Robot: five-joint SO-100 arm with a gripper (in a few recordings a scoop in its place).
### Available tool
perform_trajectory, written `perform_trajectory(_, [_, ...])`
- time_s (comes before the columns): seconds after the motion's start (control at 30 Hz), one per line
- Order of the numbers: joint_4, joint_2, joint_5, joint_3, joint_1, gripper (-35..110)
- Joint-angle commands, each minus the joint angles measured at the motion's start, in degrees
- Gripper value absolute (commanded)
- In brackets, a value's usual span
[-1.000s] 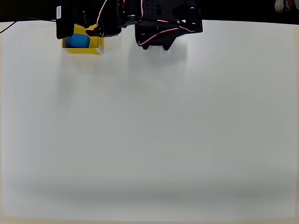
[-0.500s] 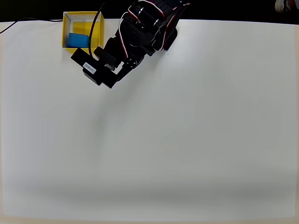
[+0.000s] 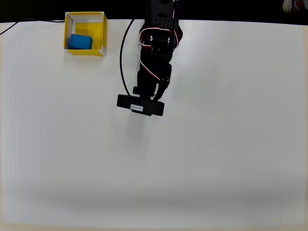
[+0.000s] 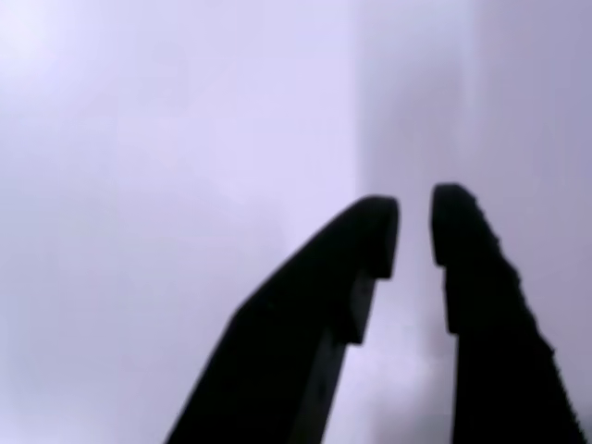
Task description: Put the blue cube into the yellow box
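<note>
- The yellow box [image 3: 85, 33] sits at the upper left of the overhead view, close to the table's far edge. It is square and open-topped, with thin whitish rims along its walls and a yellow floor.
- The blue cube [image 3: 80, 42] lies inside the box, on its floor, in the lower left part, against or very near the left wall. About half of the yellow floor shows bare around it.
- The cube is a small, bright-blue block, slightly longer than it is wide, with plain matte faces. It is much smaller than the box that holds it.
- To the right of the box, well apart from it, the black arm [image 3: 156, 53] reaches down the picture from the far edge. Red and white wires run along it, and a black cable [image 3: 122, 57] curves beside it.
- In the wrist view the gripper [image 4: 413, 231] shows as two dark fingers with a narrow gap between their tips. Nothing is between them, and the jaws are nearly together.
- The table [image 3: 192, 159] is a plain white, matte surface, evenly lit, with soft grey shading. A dark strip runs behind its far edge at the top of the overhead view.
</note>
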Motion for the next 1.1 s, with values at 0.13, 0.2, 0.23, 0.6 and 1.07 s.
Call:
perform_trajectory(0.13, [2.5, 4.2, -2.0, 4.9, -0.3, 0])
perform_trajectory(0.2, [3.3, 4.2, -2.4, 6.3, -0.3, 0])
perform_trajectory(0.23, [3.4, 4.2, -2.6, 7.3, -0.3, 0])
perform_trajectory(0.6, [14.8, 4.2, -7.4, 9.6, 0.1, 0])
perform_trajectory(1.07, [14.8, 4.1, -7.3, 9.6, 0.3, 1])
